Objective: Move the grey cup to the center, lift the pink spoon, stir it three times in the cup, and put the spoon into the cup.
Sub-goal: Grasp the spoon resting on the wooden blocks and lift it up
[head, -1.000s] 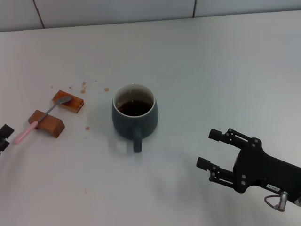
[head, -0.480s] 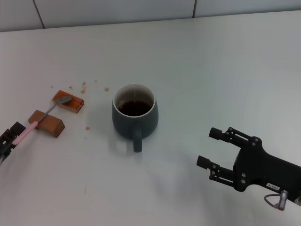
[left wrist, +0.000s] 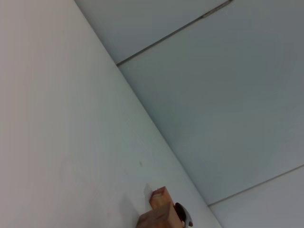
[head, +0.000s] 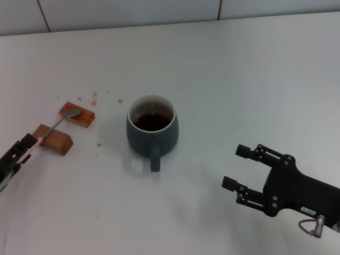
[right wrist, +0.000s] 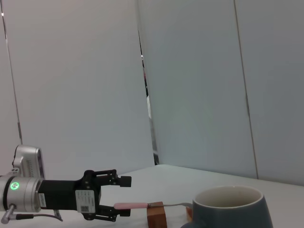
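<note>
The grey cup (head: 152,127) stands mid-table with dark liquid inside and its handle toward me; it also shows in the right wrist view (right wrist: 229,208). The pink spoon (head: 52,127) lies across two brown blocks, its silver bowl on the far block and its pink handle (right wrist: 131,205) sticking out to the left. My left gripper (head: 22,152) is open, level with the handle's end, with one finger on each side of it (right wrist: 122,196). My right gripper (head: 235,168) is open and empty, right of the cup and nearer to me.
Two brown blocks (head: 53,138) (head: 78,115) support the spoon, left of the cup; they also show in the left wrist view (left wrist: 160,216). Small brown spill spots (head: 94,98) dot the white table (head: 223,79) behind them. A tiled wall (head: 133,10) bounds the far edge.
My left gripper has moved in from the left edge toward the spoon and now straddles the pink handle's end. The cup, the spoon and the right arm have not moved.
</note>
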